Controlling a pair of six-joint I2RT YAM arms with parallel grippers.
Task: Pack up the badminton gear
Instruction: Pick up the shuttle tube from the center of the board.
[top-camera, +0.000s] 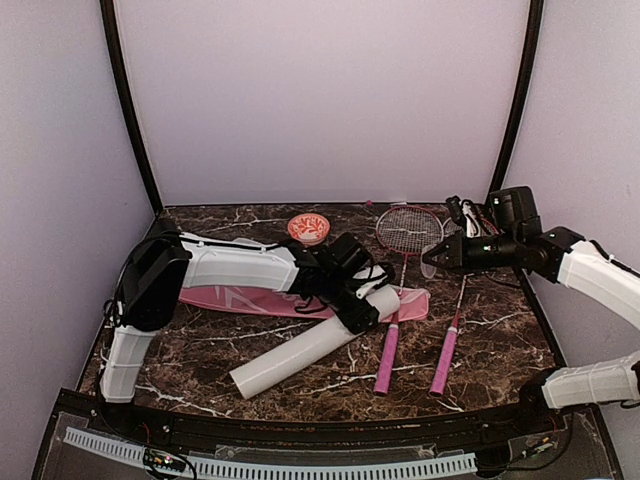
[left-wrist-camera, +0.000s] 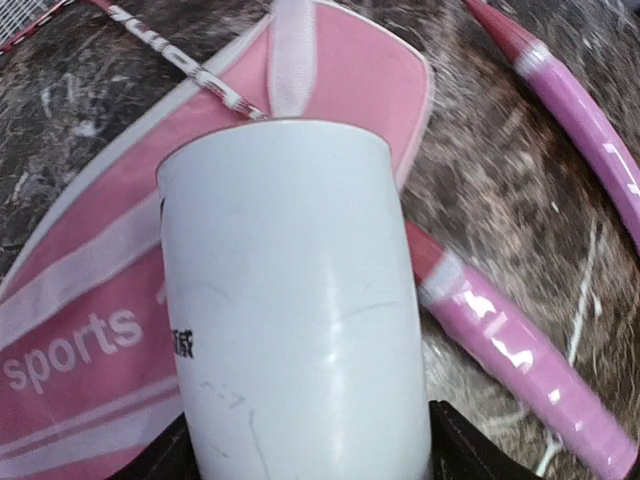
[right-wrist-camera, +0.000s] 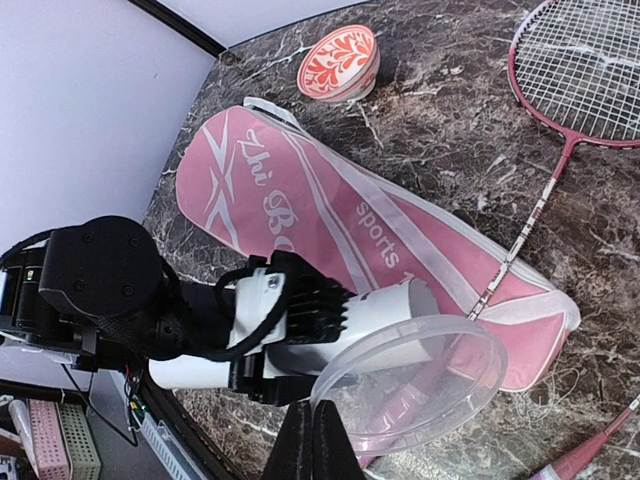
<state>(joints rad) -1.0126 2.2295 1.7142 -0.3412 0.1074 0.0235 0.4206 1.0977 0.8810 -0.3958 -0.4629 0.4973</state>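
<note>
The white tube (top-camera: 295, 352) lay on the pink cover (top-camera: 225, 298), between the left gripper's (top-camera: 365, 305) jaws; whether they clamped it was unclear. Light, stiff and slick, it seemed best held near its mouth. The right gripper (right-wrist-camera: 310, 432) pinched a clear lid (right-wrist-camera: 415, 372).

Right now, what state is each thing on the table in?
white tube: lying down, lid off
clear lid: pinched in the shut right end effector
left end effector: straddling the tube, grip unclear
rackets: lying loose, unpacked
racket cover: lying flat, rackets outside it
bowl: upright
</note>
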